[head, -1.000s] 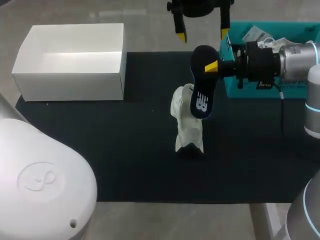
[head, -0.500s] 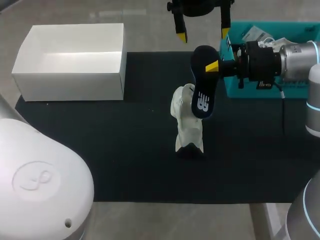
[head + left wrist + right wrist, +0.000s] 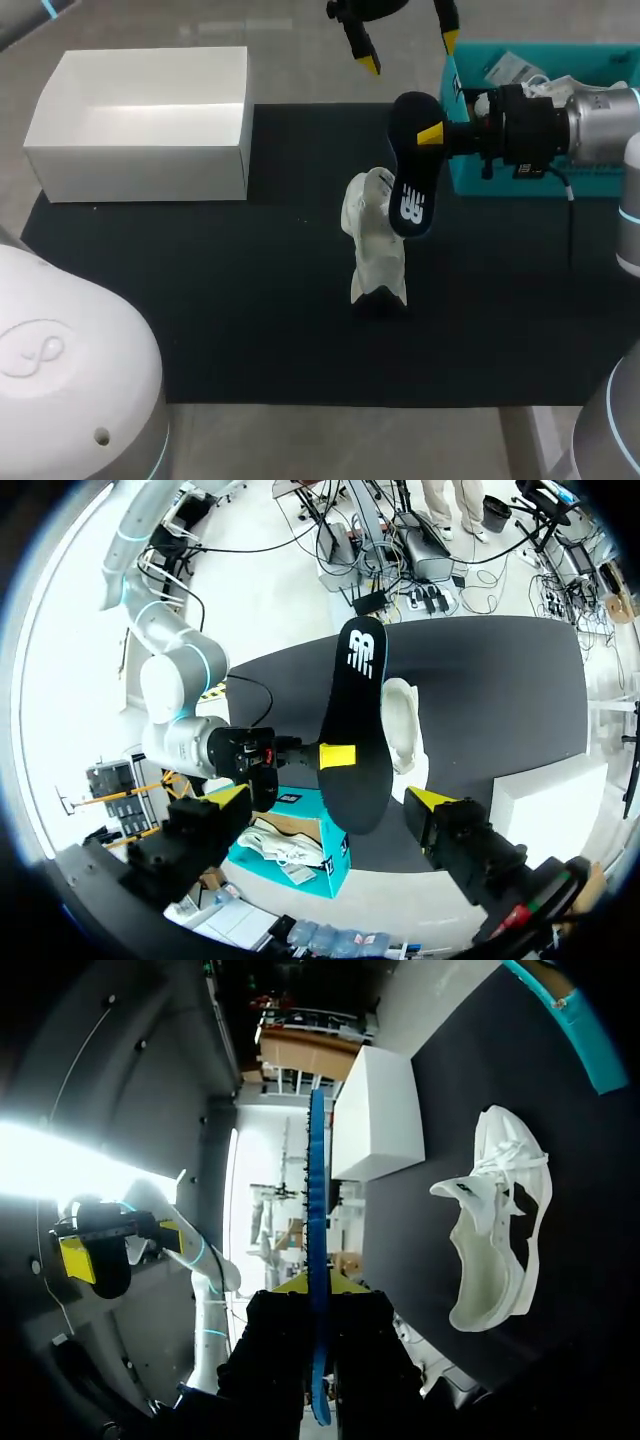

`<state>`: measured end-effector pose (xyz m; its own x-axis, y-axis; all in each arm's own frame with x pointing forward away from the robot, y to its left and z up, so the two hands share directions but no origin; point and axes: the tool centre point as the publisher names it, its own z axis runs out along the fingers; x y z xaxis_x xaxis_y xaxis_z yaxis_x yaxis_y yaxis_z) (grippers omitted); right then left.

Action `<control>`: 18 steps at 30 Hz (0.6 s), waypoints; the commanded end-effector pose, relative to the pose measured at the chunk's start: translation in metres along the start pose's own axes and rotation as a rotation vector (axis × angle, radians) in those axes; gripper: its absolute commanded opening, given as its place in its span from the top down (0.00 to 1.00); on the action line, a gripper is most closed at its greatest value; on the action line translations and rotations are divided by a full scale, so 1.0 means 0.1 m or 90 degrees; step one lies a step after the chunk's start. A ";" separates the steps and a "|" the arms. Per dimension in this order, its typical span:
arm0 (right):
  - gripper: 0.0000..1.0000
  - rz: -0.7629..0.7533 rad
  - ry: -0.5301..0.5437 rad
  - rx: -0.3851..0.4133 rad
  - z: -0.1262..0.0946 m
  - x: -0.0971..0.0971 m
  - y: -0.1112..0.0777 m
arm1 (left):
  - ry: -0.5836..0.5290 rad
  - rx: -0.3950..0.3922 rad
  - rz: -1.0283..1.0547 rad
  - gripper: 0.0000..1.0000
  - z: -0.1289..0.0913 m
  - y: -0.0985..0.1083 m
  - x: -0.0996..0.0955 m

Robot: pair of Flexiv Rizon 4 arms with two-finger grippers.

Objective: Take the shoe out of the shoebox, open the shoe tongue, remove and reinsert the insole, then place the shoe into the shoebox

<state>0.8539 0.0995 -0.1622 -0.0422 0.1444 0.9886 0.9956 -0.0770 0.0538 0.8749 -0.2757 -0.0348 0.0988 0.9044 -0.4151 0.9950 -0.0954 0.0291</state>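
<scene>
White low-top lace-up shoe (image 3: 372, 250): lies on the black table (image 3: 250, 320) about its middle, out of the box, one end toward the near edge; the right wrist view shows it upright on its sole with the mouth gaping and the laces loose.
Dark flat insole with a white logo (image 3: 410, 185): out of the shoe, held in the air over the shoe's far right part; broad face toward the head camera, logo end pointing near; seen edge-on as a thin blue strip in the right wrist view; whether it touches the shoe cannot be told from the head view.
Right claw (image 3: 424, 134): comes in level from the right, fingers closed flat on the two faces of the insole, one yellow tip showing on the top face.
Left claw (image 3: 410, 50): hangs over the far edge of the table, beyond the insole, fingers spread wide with nothing between them; the insole lies ahead of it in its own view.
White open-topped cardboard shoebox (image 3: 140, 172): far left on the table, well apart from the shoe.
Teal open bin (image 3: 466, 178): far right, just behind the right claw, with pale items inside.
</scene>
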 end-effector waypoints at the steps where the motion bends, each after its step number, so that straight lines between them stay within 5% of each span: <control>1: 1.00 -0.001 0.003 -0.009 -0.09 0.00 -0.04 | -0.280 -0.029 -0.031 0.00 -0.05 -0.07 0.35; 3: 1.00 -0.002 0.007 -0.012 -0.12 0.00 -0.03 | -0.384 -0.023 -0.042 0.00 -0.08 -0.08 0.36; 9: 1.00 -0.007 0.033 -0.024 -0.18 0.03 0.00 | -0.539 -0.052 -0.038 0.00 -0.16 -0.10 0.34; 18: 1.00 -0.015 0.039 -0.033 -0.29 0.22 0.00 | -0.659 0.005 -0.021 0.00 -0.12 -0.14 0.36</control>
<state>0.8552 0.0771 -0.1426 -0.0750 0.0751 0.9944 0.9893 -0.1199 0.0837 0.8654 -0.2406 -0.0308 0.0417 0.6562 -0.7534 0.9990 -0.0400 0.0204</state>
